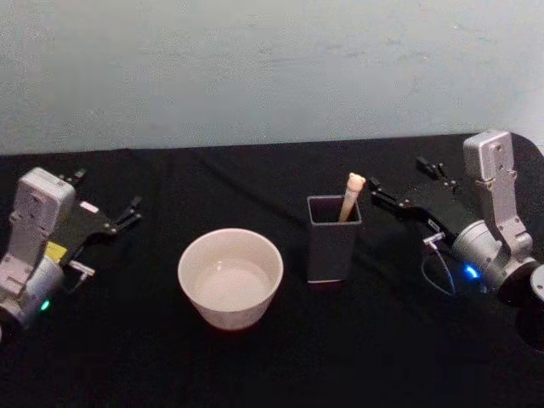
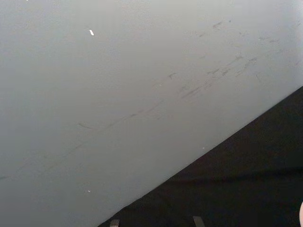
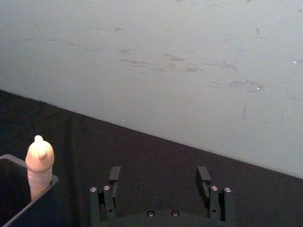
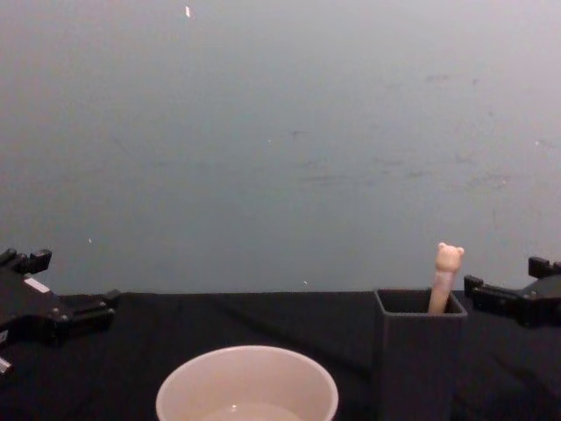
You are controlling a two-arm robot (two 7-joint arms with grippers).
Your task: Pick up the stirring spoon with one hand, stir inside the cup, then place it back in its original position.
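Head view: the stirring spoon [image 1: 352, 195] stands in the dark holder [image 1: 332, 242], its beige handle leaning against the holder's far right corner. The cup [image 1: 230, 276] sits on the black desk [image 1: 255, 365] just beside the holder, on its left, not touching it. The right gripper [image 1: 398, 189] lies just right of the holder, lower than the handle top, jaws wide and holding nothing. The left gripper [image 1: 119, 212] is parked well left of the holder, beyond the cup, its jaws also apart and empty. No grasp has begun.

Left wrist view: a scuffed grey wall [image 2: 118, 94] and a strip of desk; just a sliver of the cup at the lower right edge.

Right wrist view: the bear-headed handle [image 3: 40, 165] rises from the holder's corner [image 3: 23, 198], off to one side of the open jaws, not between them. Risk, in my judgement: closing from this offset would miss or only clip the handle; a sideways push could tip the tall, narrow holder towards the cup.

Chest view: only the bear head [image 4: 448, 260] and a short length of handle clear the holder's rim, so purchase is small and the spoon may slip or rotate when lifted. A tilted lift could drag the bowl against the holder wall.

Markings: no legible brand, label or writing on any item.
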